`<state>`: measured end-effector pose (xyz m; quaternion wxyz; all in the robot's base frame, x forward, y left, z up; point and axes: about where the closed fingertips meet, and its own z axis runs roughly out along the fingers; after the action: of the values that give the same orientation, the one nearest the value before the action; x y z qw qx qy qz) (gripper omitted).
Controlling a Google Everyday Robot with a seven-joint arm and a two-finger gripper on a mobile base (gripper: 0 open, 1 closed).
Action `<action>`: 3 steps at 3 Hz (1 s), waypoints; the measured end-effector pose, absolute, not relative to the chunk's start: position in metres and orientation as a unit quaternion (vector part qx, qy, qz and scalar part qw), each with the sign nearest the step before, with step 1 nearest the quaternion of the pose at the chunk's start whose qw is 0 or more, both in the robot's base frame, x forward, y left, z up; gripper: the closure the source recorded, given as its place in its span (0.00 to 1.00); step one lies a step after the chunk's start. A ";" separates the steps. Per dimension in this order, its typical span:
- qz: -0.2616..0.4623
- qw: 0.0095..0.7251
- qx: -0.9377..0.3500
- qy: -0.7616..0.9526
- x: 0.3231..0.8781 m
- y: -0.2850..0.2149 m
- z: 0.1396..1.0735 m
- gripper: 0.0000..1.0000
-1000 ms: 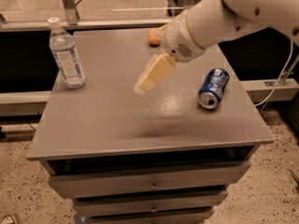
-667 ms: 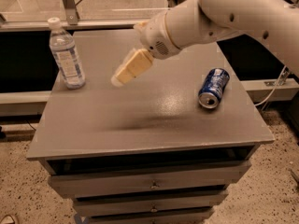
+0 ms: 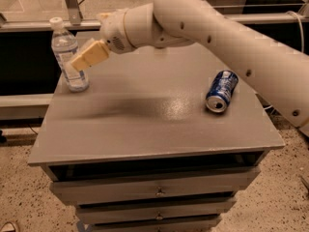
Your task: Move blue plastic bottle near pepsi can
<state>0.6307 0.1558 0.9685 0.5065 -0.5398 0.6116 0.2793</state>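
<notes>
Tool (image 3: 88,55) hangs at the far-left corner of the surface (image 3: 145,124), its tan tip angled down and to the left and overlapping the label side of the blue plastic bottle (image 3: 65,45) from this view. We cannot tell whether it touches the bottle or sits just in front of it, but the tool is set wide. A second ago we had it over the middle of the surface; then it was partway across, and now it is at the bottle. That sideways sweep reads to us as the approach closing. The white arm (image 3: 217,33) reaches in from the right, passing above the pepsi can (image 3: 222,91). The bottle stands upright, white cap on, in the same spot as in both earlier looks, so nothing is lifted. The can lies on its side near the right edge with its silver end toward us, also unmoved and well apart from the bottle. We judge the task barely begun: grasp pending, then a carry across nearly the full width. Drawers (image 3: 154,190) below are shut.
</notes>
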 end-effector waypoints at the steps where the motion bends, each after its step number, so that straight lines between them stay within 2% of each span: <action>1: 0.302 0.520 -0.529 0.599 0.652 0.196 0.964 0.00; 2: 0.323 0.511 -0.531 0.594 0.662 0.224 0.957 0.16; 3: 0.333 0.501 -0.532 0.596 0.665 0.233 0.947 0.38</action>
<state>0.6647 0.2330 0.9474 0.5011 -0.5317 0.5959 0.3332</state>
